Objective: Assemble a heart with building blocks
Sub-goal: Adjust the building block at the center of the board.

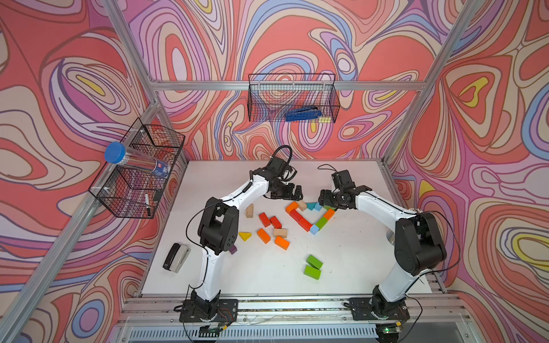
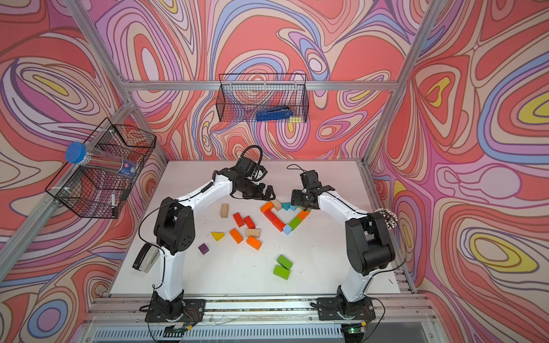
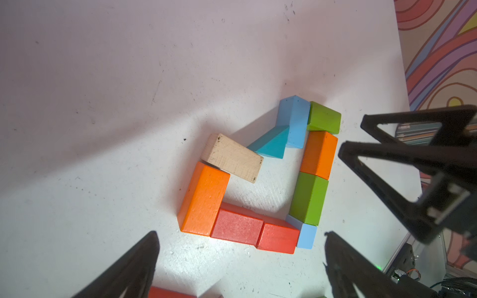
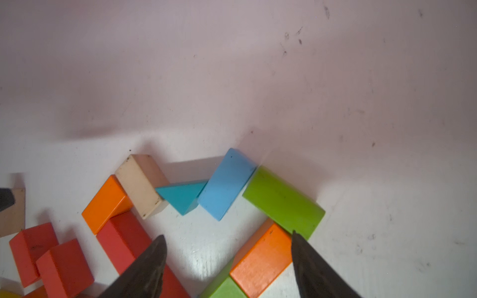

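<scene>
- Right gripper (image 4: pixel 227 234): its fingers (image 4: pixel 147 268) fill the near edge of the right wrist view. Jaws apart, nothing between them, hovering over orange brick (image 4: pixel 260 260) and green brick (image 4: pixel 284 201) of the right lobe.
- Left gripper (image 3: pixel 240 233): spread wide, empty, above the red bricks (image 3: pixel 277 237) on the heart's left flank.
- Heart lies mid-table (image 1: pixel 267 282), toward the back. The loop reads closed: wood brick (image 3: pixel 232 157), teal wedge (image 3: pixel 271 144) and blue brick (image 3: pixel 294 121) form the top dip, and both flanks run down to a small blue tip (image 3: pixel 307 236).
- Spare blocks (image 1: pixel 263 235) lie loose nearer the left arm, well apart from the heart; stapler (image 1: pixel 176 257) near the table's left edge.
- Judgement: step in hand is finishing the right lobe and clearing off.
- Lift the right gripper straight up. A sideways exit risks a finger catching the green brick, which meets the blue brick only at a corner.
- Wood brick sits skewed against its orange neighbour. If straightening it, push slowly with one fingertip and keep the wedge undisturbed.
</scene>
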Motion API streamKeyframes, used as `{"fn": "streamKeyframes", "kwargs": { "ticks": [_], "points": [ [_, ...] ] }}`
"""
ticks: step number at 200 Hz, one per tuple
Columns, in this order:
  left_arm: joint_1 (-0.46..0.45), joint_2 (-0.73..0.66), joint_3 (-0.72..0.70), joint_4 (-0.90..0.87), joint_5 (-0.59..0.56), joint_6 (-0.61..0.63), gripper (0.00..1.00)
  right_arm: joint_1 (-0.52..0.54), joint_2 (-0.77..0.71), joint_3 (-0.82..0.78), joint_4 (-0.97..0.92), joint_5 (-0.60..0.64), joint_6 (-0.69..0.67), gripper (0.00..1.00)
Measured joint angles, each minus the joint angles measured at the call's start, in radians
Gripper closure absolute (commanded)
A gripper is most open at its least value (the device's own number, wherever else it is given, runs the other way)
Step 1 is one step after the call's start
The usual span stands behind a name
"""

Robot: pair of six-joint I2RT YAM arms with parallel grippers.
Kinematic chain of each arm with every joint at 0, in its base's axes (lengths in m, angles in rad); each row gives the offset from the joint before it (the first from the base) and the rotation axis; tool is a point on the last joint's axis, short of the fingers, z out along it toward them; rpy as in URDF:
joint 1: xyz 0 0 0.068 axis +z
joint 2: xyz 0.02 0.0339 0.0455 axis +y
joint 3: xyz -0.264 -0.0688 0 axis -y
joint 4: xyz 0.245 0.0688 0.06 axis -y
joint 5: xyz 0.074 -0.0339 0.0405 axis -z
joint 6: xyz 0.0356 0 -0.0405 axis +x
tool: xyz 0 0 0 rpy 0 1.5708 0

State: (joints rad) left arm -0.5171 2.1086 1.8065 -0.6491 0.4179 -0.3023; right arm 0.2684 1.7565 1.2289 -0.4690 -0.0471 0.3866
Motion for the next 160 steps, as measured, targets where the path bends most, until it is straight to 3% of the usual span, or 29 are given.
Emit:
{"fn": "streamKeyframes", "kwargs": {
  "ticks": [57,160],
  "points": [
    [0.000,-0.029,0.000,-0.009,-0.006,0.014,0.00,-0.068,0.132,0.086,0.013,-0.089,-0.019,0.22],
    [0.000,-0.037,0.000,-0.009,-0.011,0.014,0.00,-0.099,0.155,0.039,0.074,-0.195,0.026,0.22]
  ]
}}
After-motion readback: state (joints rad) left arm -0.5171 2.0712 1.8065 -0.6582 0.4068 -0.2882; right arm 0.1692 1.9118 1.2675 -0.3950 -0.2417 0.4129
